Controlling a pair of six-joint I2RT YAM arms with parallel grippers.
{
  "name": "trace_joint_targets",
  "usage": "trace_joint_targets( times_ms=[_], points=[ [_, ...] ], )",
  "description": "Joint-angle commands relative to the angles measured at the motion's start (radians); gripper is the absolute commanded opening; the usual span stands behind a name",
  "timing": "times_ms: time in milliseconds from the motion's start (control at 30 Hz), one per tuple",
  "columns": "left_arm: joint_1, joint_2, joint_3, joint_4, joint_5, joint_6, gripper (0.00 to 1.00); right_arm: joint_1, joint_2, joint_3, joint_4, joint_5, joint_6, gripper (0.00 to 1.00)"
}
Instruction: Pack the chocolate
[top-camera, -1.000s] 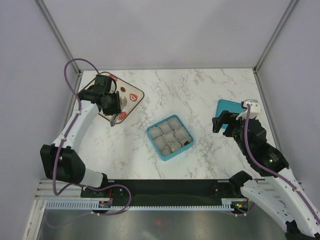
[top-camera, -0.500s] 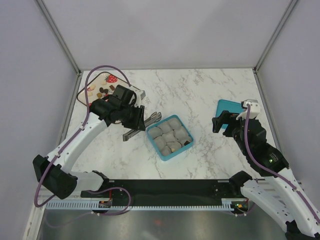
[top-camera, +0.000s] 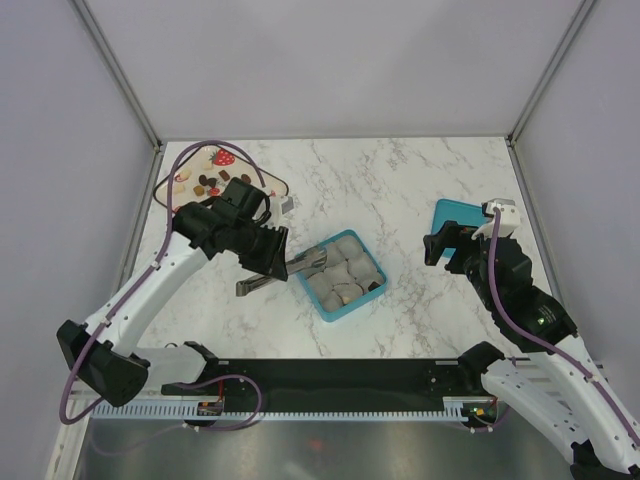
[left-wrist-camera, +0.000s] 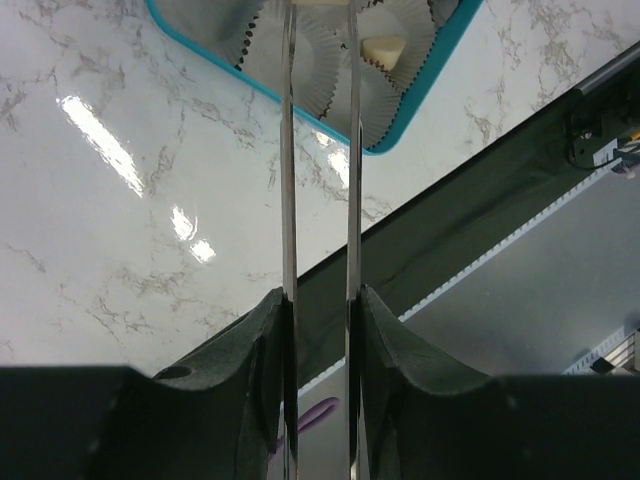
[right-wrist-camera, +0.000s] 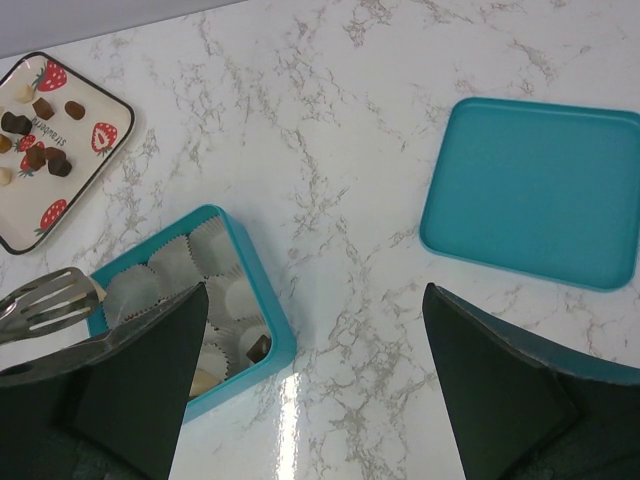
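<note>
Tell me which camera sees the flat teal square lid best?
The right wrist view. The flat teal square lid lies nearly whole and large on the marble table, nothing covering it. The top external view shows it small, partly hidden behind the right gripper. The left wrist view misses it entirely.

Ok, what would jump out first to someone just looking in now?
The left claw gripping metal tongs, tips over the teal box of paper cups in the middle of the marble table. Then the strawberry plate at far left with loose chocolates, and the teal lid lying far right by the open right claw.
</note>
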Motion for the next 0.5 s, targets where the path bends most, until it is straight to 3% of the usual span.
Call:
trace_joint_targets(
  times_ms=[0,467],
  points=[
    [-0.018,-0.036,0.047,-0.034,0.069,0.034,0.35,0.000,0.000,-0.011,0.020,-0.007,0.013,0.97],
    [-0.163,0.024,0.053,-0.045,0.027,-0.022,0.35,0.000,-0.010,-0.019,0.025,-0.004,0.005,0.97]
  ],
)
